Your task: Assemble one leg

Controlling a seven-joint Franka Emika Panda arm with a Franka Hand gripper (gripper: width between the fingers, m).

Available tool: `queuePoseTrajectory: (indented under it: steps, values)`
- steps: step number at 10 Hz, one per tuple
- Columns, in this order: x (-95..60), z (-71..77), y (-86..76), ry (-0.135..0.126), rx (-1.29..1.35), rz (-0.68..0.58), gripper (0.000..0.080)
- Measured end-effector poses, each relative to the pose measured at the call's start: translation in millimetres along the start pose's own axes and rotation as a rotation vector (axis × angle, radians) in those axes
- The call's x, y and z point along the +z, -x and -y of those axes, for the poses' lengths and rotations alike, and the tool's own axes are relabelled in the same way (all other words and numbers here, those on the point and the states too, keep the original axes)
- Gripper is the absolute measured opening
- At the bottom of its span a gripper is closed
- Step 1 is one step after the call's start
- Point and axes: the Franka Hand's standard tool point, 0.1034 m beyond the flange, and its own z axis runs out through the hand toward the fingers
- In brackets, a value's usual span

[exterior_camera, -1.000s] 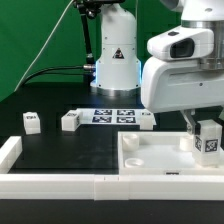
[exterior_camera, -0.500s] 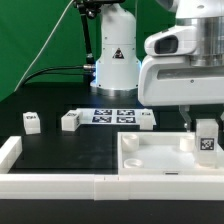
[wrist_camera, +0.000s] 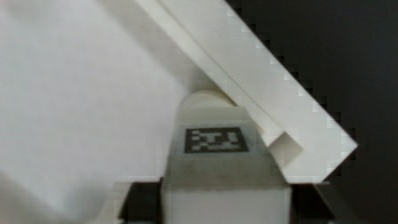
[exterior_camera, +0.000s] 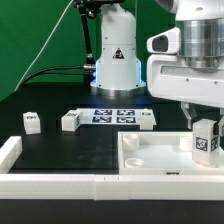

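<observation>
At the exterior view's right, over the near corner of the white panel (exterior_camera: 150, 162): clamped upright in the gripper (exterior_camera: 203, 124), fingers shut on its sides, the leg (exterior_camera: 207, 146), tag facing out. Low over the panel's floor, perhaps touching; impossible to tell which. Seen from the wrist, pressed close beside the raised rim (wrist_camera: 267, 95). Could catch on that rim if lowered off-line, tilt in the grip and jam short of its seat. Could topple if let go before fully seated. Well apart on the black table (exterior_camera: 60, 150), near the marker board (exterior_camera: 112, 115): three spare legs (exterior_camera: 70, 120).
</observation>
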Motion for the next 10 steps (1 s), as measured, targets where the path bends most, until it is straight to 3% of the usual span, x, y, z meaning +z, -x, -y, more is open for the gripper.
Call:
queuePoseTrajectory:
  steps: [4,5,6,7,8,10]
  values:
    - [1.1,1.3,3.2,0.001,0.316,0.0,0.0292]
    - [1.3,2.4,5.3,-0.002,0.367,0.008,0.0388]
    - [1.3,2.6,5.7,-0.002,0.336,0.008,0.0388]
    - [1.5,2.3,6.0,0.0,0.281,0.009,0.0562]
    - [1.6,1.6,6.7,0.006,0.231,0.013,0.0625]
    - [1.3,0.7,6.7,0.013,-0.036,0.017,0.0644]
